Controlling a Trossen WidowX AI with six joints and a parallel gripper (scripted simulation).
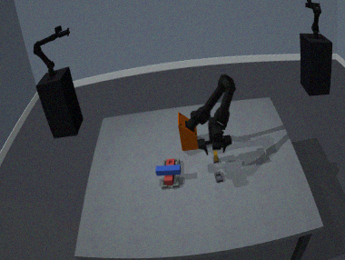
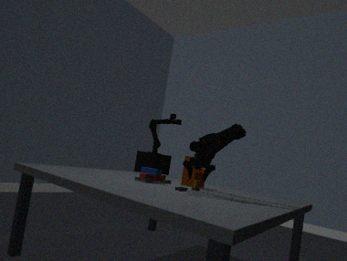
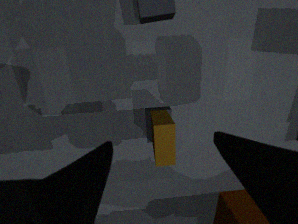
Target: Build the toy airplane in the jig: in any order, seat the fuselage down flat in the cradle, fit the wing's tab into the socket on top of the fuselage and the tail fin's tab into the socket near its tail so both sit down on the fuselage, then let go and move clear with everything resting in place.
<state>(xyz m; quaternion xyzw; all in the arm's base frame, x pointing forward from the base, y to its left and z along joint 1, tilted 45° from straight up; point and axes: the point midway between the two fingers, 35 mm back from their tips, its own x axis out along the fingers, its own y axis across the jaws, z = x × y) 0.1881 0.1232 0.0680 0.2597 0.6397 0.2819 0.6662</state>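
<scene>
The red fuselage [image 1: 168, 180] [image 2: 157, 177] lies in the grey cradle [image 1: 162, 185] [image 2: 165, 182], looking level. The blue wing [image 1: 168, 170] [image 2: 151, 171] lies across its top; its tab is hidden. A dark socket shows uncovered at the fuselage's far end in the top view. The yellow tail fin [image 1: 215, 156] [image 2: 196, 183] [image 3: 165, 144] stands upright in a small dark holder to the right of the cradle. My gripper [image 1: 215, 152] [image 2: 197, 179] [image 3: 163, 141] is open and empty above the fin, with its fingers spread to either side of it in the wrist view.
A tall orange block [image 1: 186, 137] [image 2: 186, 177] [image 3: 235, 206] stands close beside the gripper, between the fin and the table's back. A small grey holder [image 1: 219, 176] [image 2: 181, 189] [image 3: 157, 9] sits nearer the front. Two other arms stand on pedestals beyond the table.
</scene>
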